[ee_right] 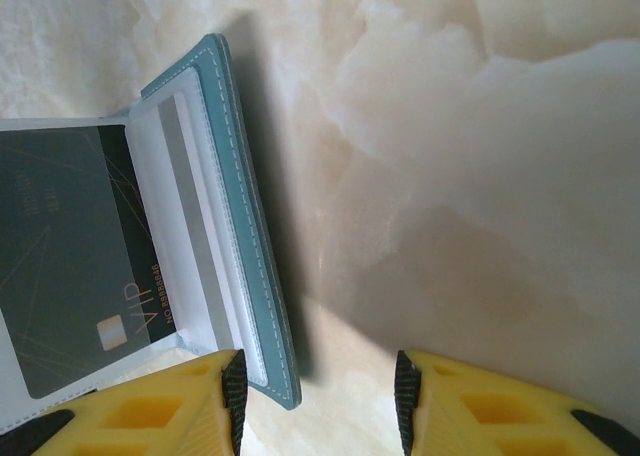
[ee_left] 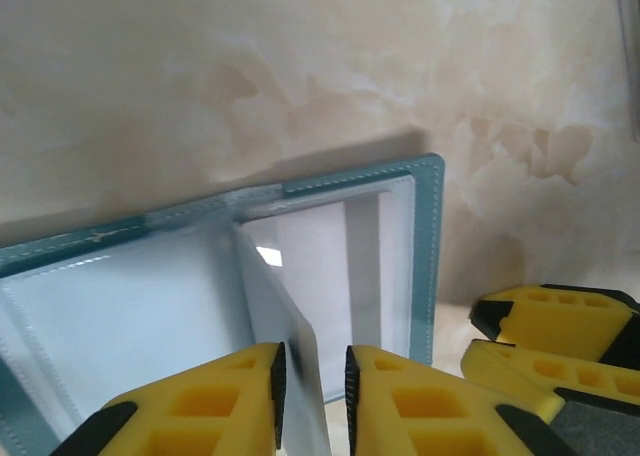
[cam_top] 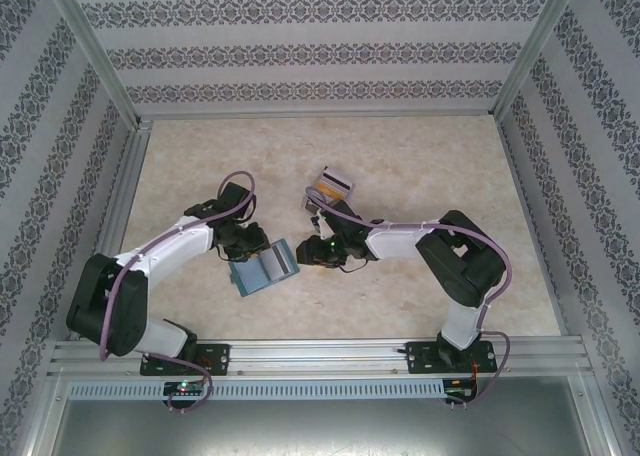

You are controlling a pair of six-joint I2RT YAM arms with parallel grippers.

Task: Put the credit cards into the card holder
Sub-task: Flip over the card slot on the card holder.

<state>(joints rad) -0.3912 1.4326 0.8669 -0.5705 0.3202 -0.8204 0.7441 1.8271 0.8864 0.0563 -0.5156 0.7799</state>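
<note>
The teal card holder (cam_top: 265, 266) lies open on the table between both arms. In the left wrist view a pale pocket page (ee_left: 290, 346) of the card holder (ee_left: 430, 256) stands up between the fingers of my left gripper (ee_left: 315, 386). The jaws are slightly apart: the page leans on the left pad, with a gap to the right pad. In the right wrist view a dark credit card (ee_right: 70, 256) sits in a clear pocket of the card holder (ee_right: 245, 236). My right gripper (ee_right: 320, 396) is open over bare table, its left finger beside the holder's corner.
A clear box (cam_top: 333, 185) with upright cards, one orange-yellow, stands just behind the right gripper (cam_top: 312, 251). The right gripper's yellow fingers (ee_left: 560, 346) show close to the holder's right edge in the left wrist view. Patterned walls and metal rails enclose the marble table (cam_top: 420, 166).
</note>
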